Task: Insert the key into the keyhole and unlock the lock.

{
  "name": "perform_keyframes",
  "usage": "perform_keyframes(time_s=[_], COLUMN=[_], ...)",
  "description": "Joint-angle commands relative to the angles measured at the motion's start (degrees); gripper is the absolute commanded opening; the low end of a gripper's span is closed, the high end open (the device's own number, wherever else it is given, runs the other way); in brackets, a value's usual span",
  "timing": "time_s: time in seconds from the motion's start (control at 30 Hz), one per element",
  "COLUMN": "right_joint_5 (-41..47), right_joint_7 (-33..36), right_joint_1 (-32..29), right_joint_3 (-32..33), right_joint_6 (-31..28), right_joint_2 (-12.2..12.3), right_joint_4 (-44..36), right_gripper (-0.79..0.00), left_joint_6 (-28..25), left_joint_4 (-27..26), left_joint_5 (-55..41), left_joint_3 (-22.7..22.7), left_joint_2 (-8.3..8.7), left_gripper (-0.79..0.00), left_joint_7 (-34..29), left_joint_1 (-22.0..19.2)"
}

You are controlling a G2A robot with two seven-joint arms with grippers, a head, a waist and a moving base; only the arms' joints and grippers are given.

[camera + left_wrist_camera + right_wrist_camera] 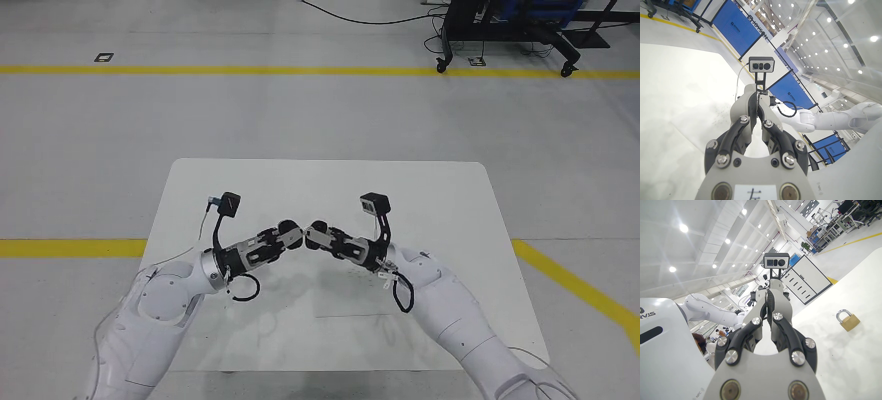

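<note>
Your left gripper (757,93) and right gripper (769,291) sit tip to tip over the middle of the white rectangular table (450,200). The arms come in from the near left and near right. Both tools are pinched narrow, with their black ribbed pads (770,301) pressed together. The small brass padlock with the silver shackle (848,319) lies flat on the tabletop, apart from the right gripper's tips, and neither tool touches it. Its shackle looks seated in the body.
</note>
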Motion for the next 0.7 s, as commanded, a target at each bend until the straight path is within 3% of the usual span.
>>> perform_keyframes(time_s=[0.0,0.2,0.5,0.67], right_joint_5=[0.1,0.1,0.1,-2.4], right_joint_7=[0.0,0.0,0.0,-1.0], right_joint_1=[0.0,0.0,0.0,-0.1], right_joint_3=[-0.1,-0.1,-0.1,1.6], right_joint_6=[0.0,0.0,0.0,2.3], right_joint_2=[0.0,0.0,0.0,0.6], right_joint_4=[0.0,0.0,0.0,-1.2], right_gripper=[0.0,0.0,0.0,0.0], left_joint_6=[-1.3,-4.2,-4.2,-0.5], left_joint_4=[-0.3,-1.1,-1.1,-1.8], left_joint_5=[-0.5,0.9,0.9,1.6], left_joint_3=[-0.7,-5.1,-5.1,-3.9], left_joint_2=[0.03,0.44,0.44,0.56], left_gripper=[-0.785,-0.785,-0.785,-0.785], left_joint_7=[1.4,6.3,6.3,3.2], left_joint_1=[0.5,2.8,2.8,3.2])
